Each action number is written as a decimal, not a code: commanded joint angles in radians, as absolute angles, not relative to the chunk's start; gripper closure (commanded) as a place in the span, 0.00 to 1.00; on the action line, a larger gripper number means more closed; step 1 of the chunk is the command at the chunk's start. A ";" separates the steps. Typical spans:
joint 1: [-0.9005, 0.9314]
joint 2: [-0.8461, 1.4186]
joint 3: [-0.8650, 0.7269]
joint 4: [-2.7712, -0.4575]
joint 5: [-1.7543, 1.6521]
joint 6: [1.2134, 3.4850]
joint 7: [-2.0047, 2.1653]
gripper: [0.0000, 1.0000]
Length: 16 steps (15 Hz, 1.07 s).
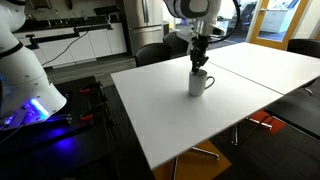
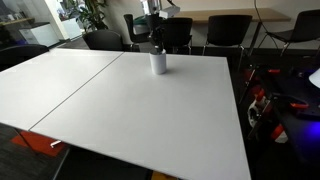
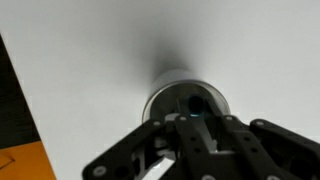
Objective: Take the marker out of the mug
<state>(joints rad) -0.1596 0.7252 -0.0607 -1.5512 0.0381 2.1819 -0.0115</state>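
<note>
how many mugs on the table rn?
1: a plain light grey-white cylindrical mug on the white table, directly below the gripper. No others visible; nothing there could hide one.

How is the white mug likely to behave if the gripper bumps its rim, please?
The mug looks rigid and stands upright, so it probably slides on the smooth white table rather than tipping. Its side handle may make it swivel.

The mug (image 1: 200, 84) stands on the table (image 1: 170, 120), the gripper (image 1: 201, 66) directly above its mouth. In an exterior view, chairs (image 2: 222, 30) stand behind the table's far edge.
</note>
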 commanded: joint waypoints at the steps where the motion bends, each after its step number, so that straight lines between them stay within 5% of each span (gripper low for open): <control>1: -0.159 0.661 -0.055 -1.588 0.067 2.158 -0.004 0.95; 16: -0.118 0.408 -0.075 -1.755 0.056 2.147 0.090 0.95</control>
